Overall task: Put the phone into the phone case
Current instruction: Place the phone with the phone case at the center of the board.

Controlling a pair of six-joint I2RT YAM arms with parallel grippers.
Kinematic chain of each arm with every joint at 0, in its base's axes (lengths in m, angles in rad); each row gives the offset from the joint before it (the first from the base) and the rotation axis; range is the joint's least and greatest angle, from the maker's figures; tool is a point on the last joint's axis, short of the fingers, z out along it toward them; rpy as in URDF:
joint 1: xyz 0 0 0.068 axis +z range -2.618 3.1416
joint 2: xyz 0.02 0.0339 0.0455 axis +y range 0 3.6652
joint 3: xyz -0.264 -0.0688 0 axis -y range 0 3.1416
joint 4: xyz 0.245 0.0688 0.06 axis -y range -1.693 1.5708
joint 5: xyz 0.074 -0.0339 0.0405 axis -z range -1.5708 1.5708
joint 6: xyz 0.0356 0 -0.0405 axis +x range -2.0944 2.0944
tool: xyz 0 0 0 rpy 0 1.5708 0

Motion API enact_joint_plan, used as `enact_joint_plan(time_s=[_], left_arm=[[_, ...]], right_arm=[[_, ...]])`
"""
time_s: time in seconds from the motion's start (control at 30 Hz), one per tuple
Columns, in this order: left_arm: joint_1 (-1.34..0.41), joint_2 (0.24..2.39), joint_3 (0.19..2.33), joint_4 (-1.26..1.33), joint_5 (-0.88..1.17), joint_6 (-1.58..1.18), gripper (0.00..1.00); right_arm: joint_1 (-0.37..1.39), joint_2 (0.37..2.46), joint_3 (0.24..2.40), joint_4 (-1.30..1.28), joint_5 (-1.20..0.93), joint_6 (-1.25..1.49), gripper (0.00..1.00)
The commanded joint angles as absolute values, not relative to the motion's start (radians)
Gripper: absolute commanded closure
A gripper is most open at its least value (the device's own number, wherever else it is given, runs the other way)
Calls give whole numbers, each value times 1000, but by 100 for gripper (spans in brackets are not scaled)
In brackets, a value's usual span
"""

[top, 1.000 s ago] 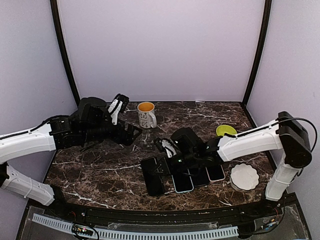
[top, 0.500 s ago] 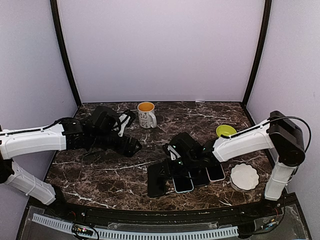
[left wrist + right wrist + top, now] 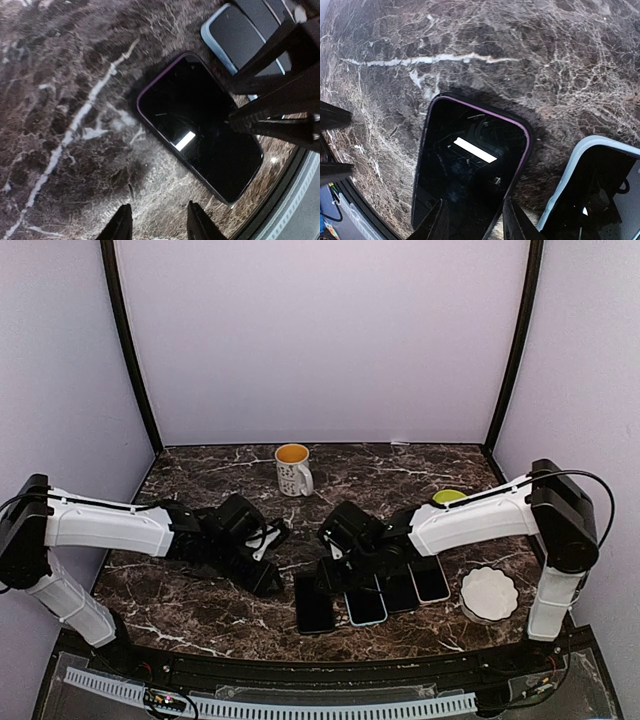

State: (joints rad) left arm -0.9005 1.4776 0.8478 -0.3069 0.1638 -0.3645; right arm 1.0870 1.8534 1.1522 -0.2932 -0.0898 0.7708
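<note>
Purple edging of the case (image 3: 526, 135) rings the phone (image 3: 470, 165), flat on the table (image 3: 60, 100) beside other phones (image 3: 400, 590); our left gripper (image 3: 156, 225) and right gripper (image 3: 472, 225) stand half parted, empty; we judge each corner needs even downward pressure, one side braced.

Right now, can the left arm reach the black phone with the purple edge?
Probably yes. The left fingers hover right beside the phone, with only bare table between. The right arm hangs over the phone's other side, though, so it might get crowded.
</note>
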Motion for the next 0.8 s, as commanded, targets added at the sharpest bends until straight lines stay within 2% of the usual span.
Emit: enact_joint_plan(time_s=[0.0,0.17,0.4,0.77], left_arm=[[-939,1530,835,-285,246,-372,64],[-971,1605,843,-282,285,-358,68],[-988,1693,874,-248,286,-351,68],[-993,1744,929,-214,279,-345,68]], right_arm=[[1112,1844,1208,-369,-23,743,61],[1101,1769,1228,-448,80,717,60],[1054,1689,1207,-555,188,680,59],[1013,1595,1132,-541,206,674,58]])
